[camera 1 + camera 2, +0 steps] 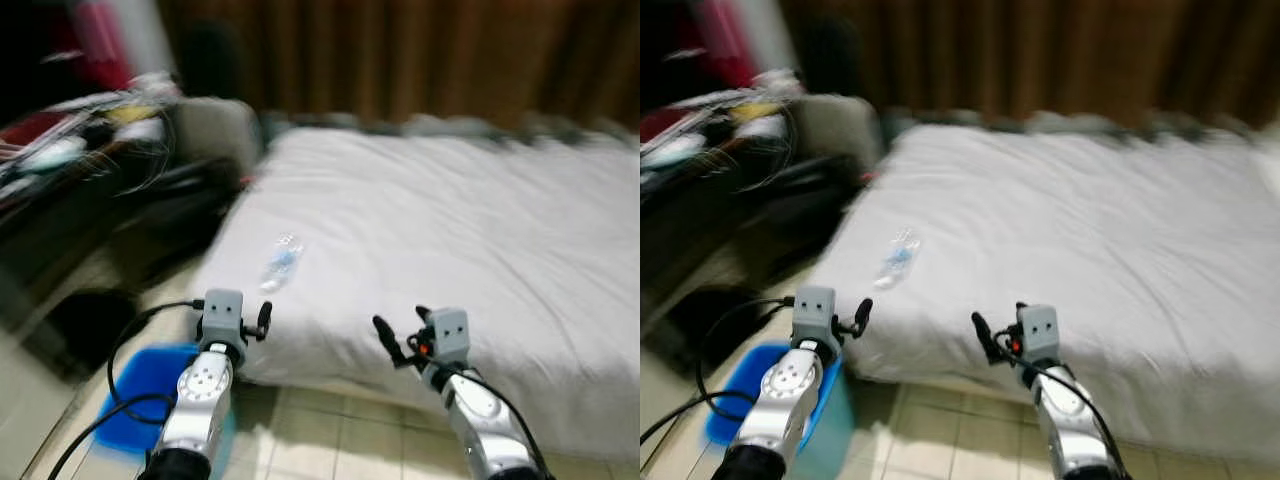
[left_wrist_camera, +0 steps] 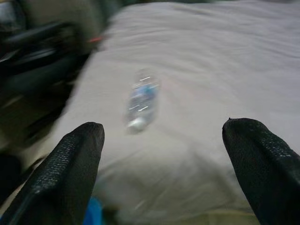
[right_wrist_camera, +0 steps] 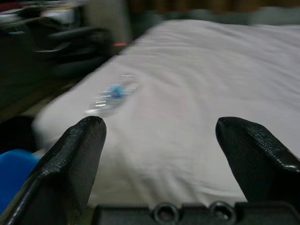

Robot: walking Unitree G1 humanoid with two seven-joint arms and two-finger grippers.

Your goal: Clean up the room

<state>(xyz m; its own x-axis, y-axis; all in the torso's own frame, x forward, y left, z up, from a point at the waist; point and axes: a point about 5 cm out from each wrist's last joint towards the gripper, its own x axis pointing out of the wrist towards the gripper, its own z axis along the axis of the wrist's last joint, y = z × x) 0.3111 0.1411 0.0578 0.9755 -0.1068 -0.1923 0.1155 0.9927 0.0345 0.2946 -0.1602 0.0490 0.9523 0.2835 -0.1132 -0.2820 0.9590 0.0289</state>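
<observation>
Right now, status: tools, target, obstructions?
Left tool open, right tool open, both short of bed. Plastic bottle lying near bed's left edge. Blue bin on floor below left arm.

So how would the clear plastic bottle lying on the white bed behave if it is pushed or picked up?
The clear plastic bottle with a blue label lies on its side, so it probably rolls. It looks mostly empty, likely light and easily squeezed. The soft white bed may slow rolling.
</observation>
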